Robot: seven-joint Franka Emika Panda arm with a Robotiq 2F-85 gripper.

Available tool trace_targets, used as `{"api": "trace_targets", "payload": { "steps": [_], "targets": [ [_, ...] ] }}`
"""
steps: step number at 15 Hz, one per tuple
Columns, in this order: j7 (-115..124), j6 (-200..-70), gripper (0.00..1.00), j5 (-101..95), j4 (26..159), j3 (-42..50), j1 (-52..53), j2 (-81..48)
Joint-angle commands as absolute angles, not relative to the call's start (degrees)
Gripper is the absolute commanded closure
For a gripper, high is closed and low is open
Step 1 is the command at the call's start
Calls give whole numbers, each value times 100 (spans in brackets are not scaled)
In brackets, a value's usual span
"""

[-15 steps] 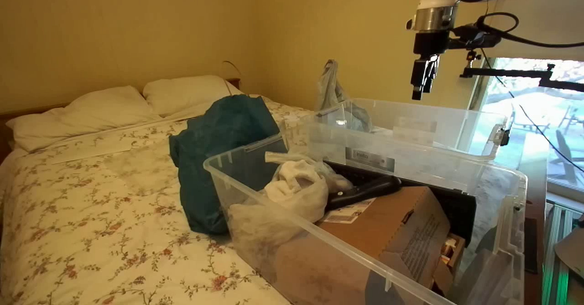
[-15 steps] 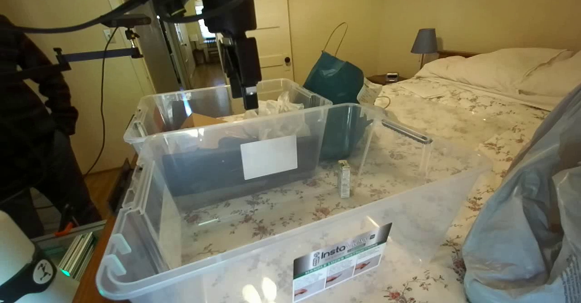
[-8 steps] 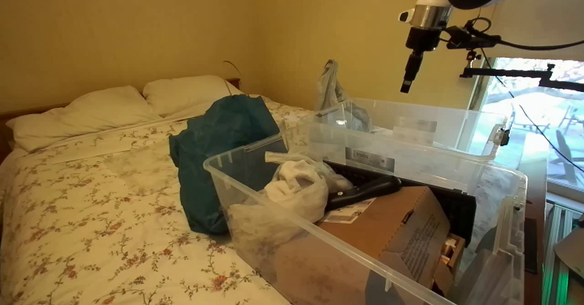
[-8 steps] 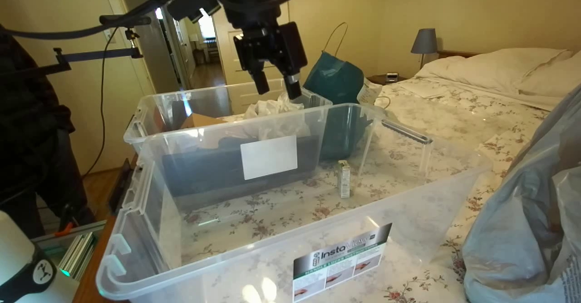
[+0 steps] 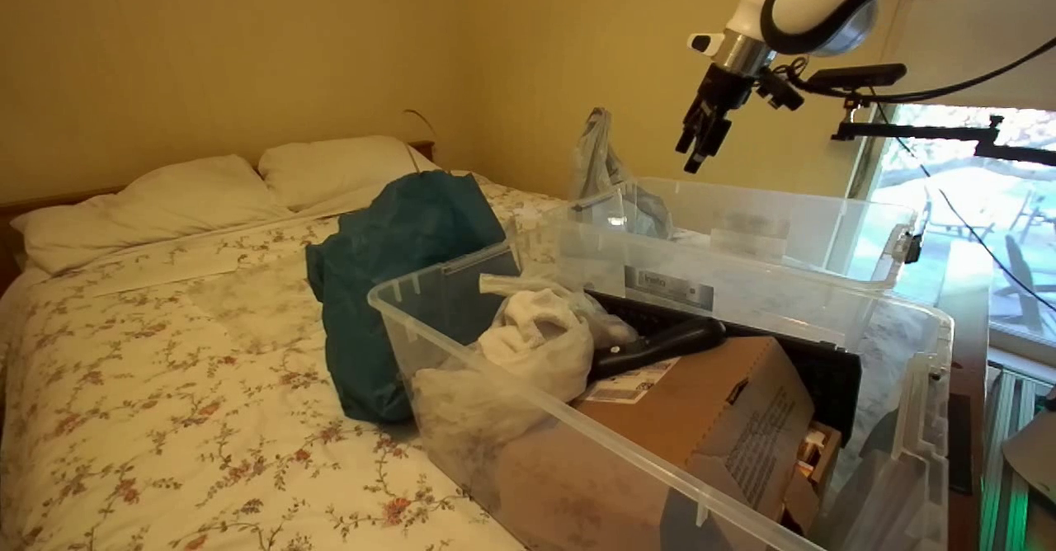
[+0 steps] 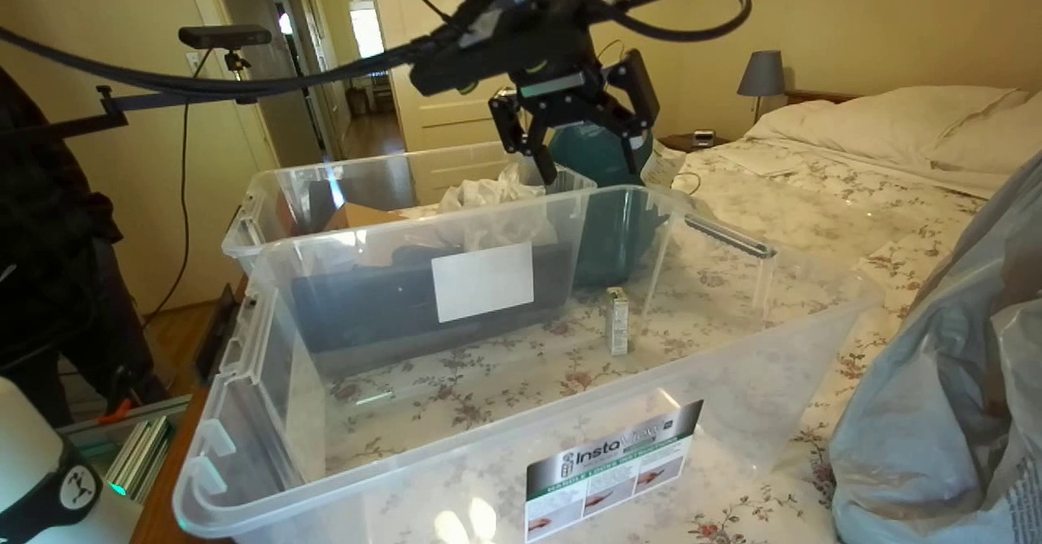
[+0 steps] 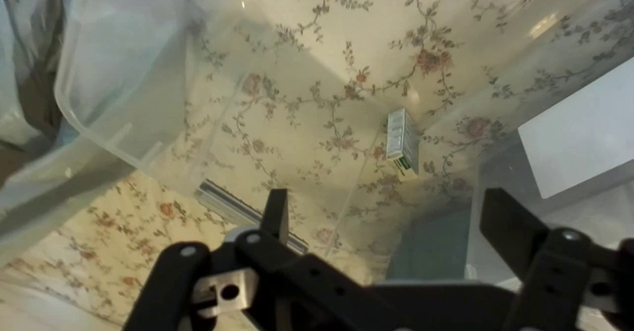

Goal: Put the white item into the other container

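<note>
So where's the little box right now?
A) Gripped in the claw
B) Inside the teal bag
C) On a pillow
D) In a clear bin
D: in an exterior view the little box stands upright in a clear bin, and the wrist view shows the open claw apart from it.

The arm slants downward, its tilted pincer pointing down with both fingers spread apart.

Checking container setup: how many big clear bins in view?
2. The packed bin holds the cardboard box; the neighboring bin, beside it, has the small carton standing inside. No third shows; can't rule out a hidden one.
</note>
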State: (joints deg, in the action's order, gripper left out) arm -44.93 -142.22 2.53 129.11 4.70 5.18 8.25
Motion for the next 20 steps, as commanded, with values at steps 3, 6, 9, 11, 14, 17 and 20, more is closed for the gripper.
{"api": "trace_targets", "payload": {
  "steps": [3,6,9,11,14,17,20],
  "targets": [
    [-4873,-14412,0,485,12720,321,492,473],
    [-5729,-14546,0,751,12803,328,562,517],
    [-6974,-14757,0,1455,12988,262,664,448],
    [-7809,-14746,0,1932,13011,209,701,396],
    [-9062,-14409,0,2661,12831,168,714,207],
    [-9027,-14186,0,2464,12892,70,544,205],
    [-9386,-13975,0,2456,12732,60,380,-155]
  ]
}}
